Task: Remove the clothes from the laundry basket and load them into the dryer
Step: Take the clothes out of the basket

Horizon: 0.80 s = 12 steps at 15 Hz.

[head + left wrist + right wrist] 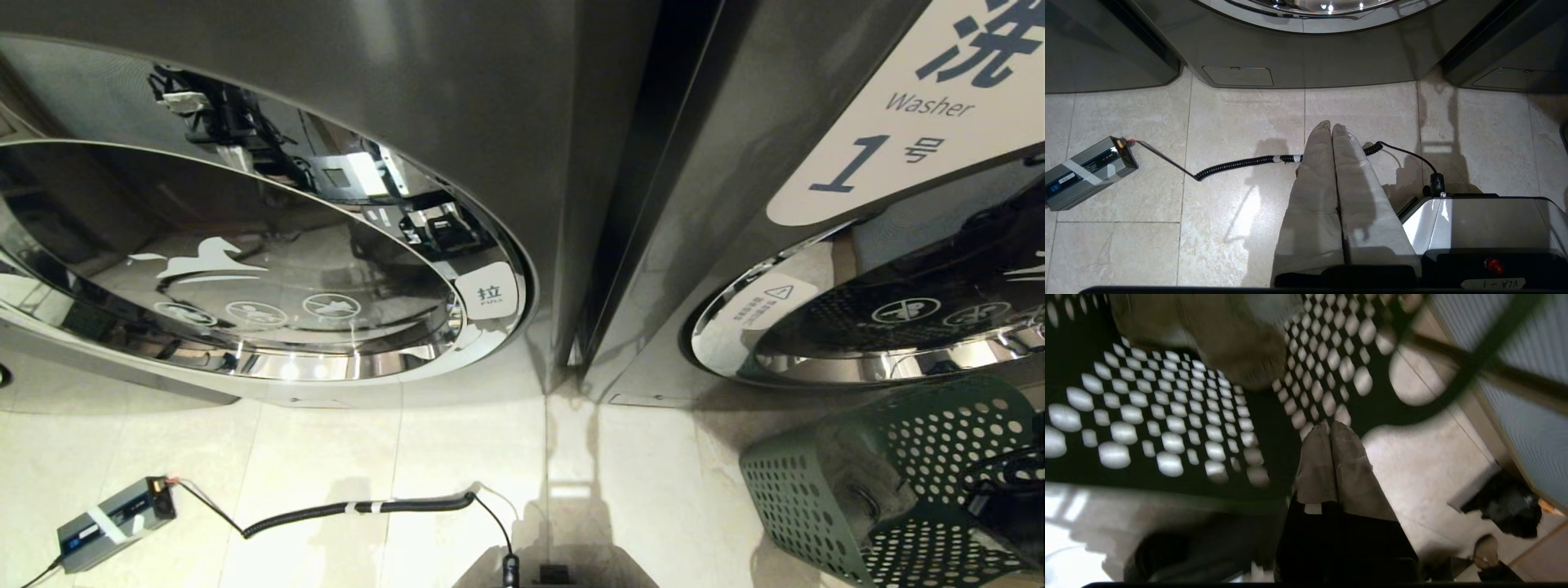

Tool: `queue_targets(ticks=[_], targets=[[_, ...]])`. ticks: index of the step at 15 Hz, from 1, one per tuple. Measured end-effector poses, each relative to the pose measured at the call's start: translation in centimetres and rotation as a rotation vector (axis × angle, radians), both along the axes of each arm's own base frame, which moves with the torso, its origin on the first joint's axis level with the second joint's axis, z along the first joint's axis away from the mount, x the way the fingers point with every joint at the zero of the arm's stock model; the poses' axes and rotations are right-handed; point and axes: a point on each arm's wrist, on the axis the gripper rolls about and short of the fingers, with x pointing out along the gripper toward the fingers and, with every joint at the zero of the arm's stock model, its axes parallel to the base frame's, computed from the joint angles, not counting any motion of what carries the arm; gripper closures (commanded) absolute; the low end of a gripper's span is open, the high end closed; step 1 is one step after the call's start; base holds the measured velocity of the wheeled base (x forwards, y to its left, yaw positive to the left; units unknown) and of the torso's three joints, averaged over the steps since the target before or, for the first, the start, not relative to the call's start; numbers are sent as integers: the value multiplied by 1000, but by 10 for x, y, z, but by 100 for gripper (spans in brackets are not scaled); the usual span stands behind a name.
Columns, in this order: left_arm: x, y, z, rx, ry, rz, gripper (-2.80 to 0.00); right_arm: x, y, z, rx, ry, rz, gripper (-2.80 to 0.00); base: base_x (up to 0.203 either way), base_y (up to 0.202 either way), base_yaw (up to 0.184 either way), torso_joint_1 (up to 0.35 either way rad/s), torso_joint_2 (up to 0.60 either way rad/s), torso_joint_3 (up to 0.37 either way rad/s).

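Note:
The dark green laundry basket [816,498] stands on the tiled floor at the lower right, in front of the machine marked 1. In the right wrist view its perforated wall [1167,416] takes up the left and upper middle of the picture, and a brownish-grey garment [1229,339] lies inside it. My right gripper [1329,426] is shut, empty, and hangs beside the basket's rim, a short way from the garment. My left gripper [1331,125] is shut with nothing in it and hangs parked above the floor. The dryer is out of view.
Two low machine doors face me: a washer door with a white horse emblem [245,269] on the left and another door [898,318] under the "Washer 1" label. A grey power box [114,523] and a coiled black cable [359,508] lie on the tiles.

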Motion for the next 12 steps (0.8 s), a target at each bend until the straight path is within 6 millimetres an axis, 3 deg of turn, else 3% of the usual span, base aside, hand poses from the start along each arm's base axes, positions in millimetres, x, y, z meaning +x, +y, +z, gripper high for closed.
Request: queue_targets(ticks=[5, 12], targets=[[0, 0, 0, 0, 0, 0, 0, 46, -27, -46, 56, 22, 47, -280, 0, 0, 0, 0, 0, 0], [0, 0, 0, 0, 0, 0, 0, 88, -48, -109, 97, -95, 184, -280, 0, 0, 0, 0, 0, 0]])
